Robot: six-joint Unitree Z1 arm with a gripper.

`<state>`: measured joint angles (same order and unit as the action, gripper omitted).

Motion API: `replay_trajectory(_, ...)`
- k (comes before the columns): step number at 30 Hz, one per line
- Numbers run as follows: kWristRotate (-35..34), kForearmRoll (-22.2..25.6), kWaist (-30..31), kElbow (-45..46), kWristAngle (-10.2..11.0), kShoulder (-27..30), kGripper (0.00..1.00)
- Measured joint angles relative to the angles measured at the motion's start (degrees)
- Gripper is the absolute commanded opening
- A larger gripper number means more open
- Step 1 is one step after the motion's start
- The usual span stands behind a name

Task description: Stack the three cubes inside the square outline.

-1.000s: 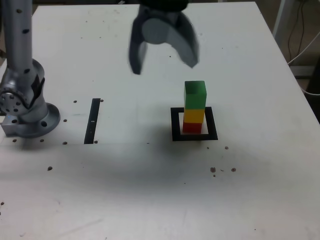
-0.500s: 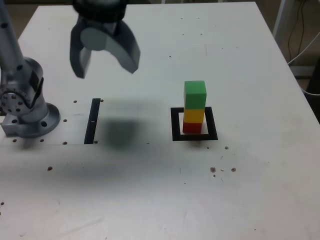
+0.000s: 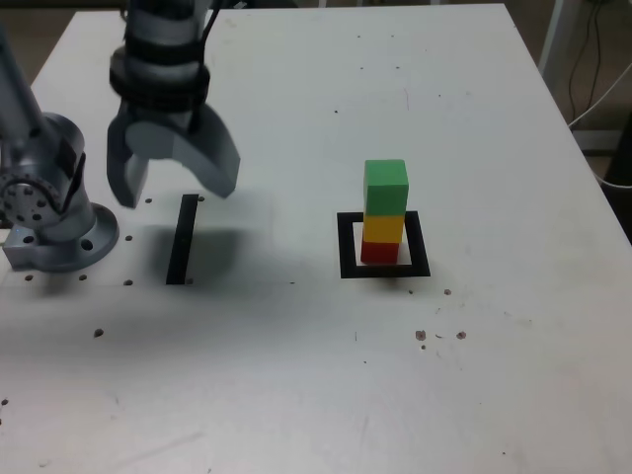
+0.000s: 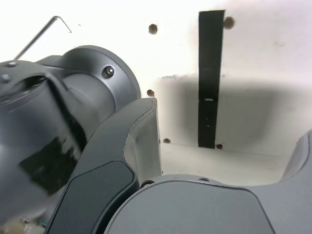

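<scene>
From where I stand the job looks finished: the green cube (image 3: 385, 187) sits on the yellow cube (image 3: 383, 228), which sits on the red cube (image 3: 379, 252), a straight little tower inside the square outline (image 3: 346, 244), at about three o'clock from the middle of the table (image 3: 316, 395). Nothing of the stack hangs over an edge as far as I can tell, though the far faces are hidden from me.

What remains, I judge, is only the retreat. To do that well the arm should stay well clear of the tower, travel smoothly, and avoid any bump to the tabletop that might shake three loose blocks. There is no need to go near the outline again.

The gripper (image 3: 173, 183) hangs over at about nine o'clock, well apart from the stack, pointing down at the table, with the black strip (image 3: 182, 240) just below it. Its jaws stand wide and hold nothing. The wrist view looks down past them onto the same black strip (image 4: 210, 78) and the arm's own base (image 4: 73, 97), with the gripper's shadow lying across the strip. The base (image 3: 49, 212) stands at the exterior view's left edge.
</scene>
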<state>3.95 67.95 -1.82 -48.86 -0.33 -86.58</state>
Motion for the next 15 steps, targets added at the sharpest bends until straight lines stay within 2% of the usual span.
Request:
replay_trajectory(2, 0.0, -2.6, 0.0, 2.2, -0.4, 0.0, 0.99)
replay_trajectory(8, 0.0, -6.1, 0.0, 5.0, -1.2, 0.0, 0.99)
replay_trajectory(15, 0.0, -7.7, 0.0, 6.3, -1.5, -0.1, 0.99)
